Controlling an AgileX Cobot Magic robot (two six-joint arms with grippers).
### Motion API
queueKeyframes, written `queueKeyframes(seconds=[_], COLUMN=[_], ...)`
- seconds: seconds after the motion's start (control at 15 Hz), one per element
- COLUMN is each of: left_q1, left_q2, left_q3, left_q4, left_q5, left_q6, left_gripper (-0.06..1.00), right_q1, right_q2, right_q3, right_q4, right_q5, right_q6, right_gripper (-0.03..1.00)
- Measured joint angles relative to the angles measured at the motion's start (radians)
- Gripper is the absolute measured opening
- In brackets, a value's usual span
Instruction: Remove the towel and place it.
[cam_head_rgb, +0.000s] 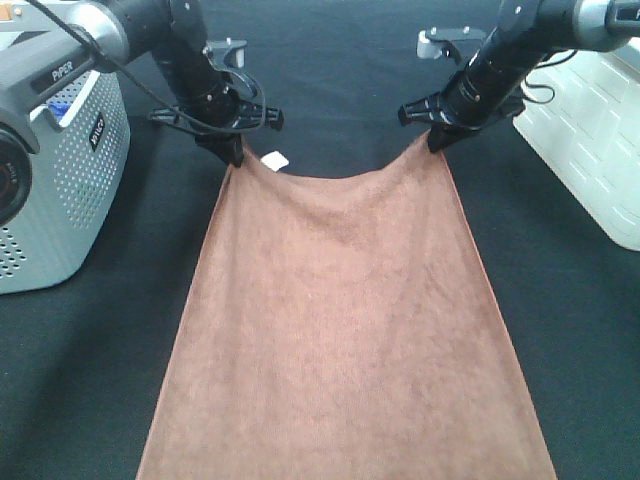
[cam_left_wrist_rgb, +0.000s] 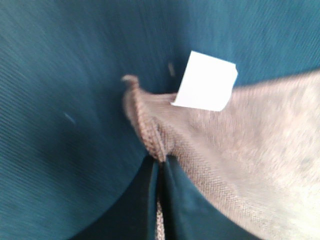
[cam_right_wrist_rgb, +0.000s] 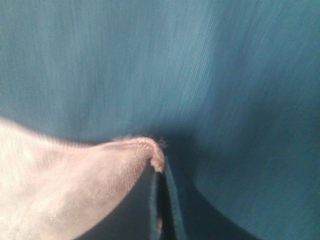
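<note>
Pinching towel (cam_head_rgb: 340, 320) corners, left gripper (cam_head_rgb: 232, 152) and right gripper (cam_head_rgb: 437, 140).

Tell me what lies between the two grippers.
In the exterior high view, the towel's sagging top edge spans from the left gripper to the right gripper, with a white tag by the left corner.

Readable markings:
1. "PiPER", white lettering on the left arm (cam_head_rgb: 62, 52), up the arm from the left gripper (cam_head_rgb: 232, 152).
2. Small dark label (cam_head_rgb: 97, 130) on the grey basket (cam_head_rgb: 60, 200), outboard of that gripper; its white lettering is too small to read.
3. White tag (cam_left_wrist_rgb: 206, 82) on the towel (cam_head_rgb: 345, 320), just beside the left gripper: appears blank.
</note>
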Motion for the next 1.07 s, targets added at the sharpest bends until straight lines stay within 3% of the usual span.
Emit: queueKeyframes(seconds=[0.47,1.07], left_q1=[0.016,0.017], left_q2=[0.002,0.003], left_q3=[-0.002,-0.002], left_q4=[0.059,0.102], left_q5=[-0.325,-0.543], left_q6=[0.009,0.019], left_gripper=[0.01,0.01], right_q1=[0.000,0.000], right_q2=[0.004,0.071], right_q3=[-0.049,-0.119], right_q4=[-0.072,-0.074], right_q5=[-0.231,-0.320], right_q6=[0.000,-0.001], right_gripper=[0.01,0.01])
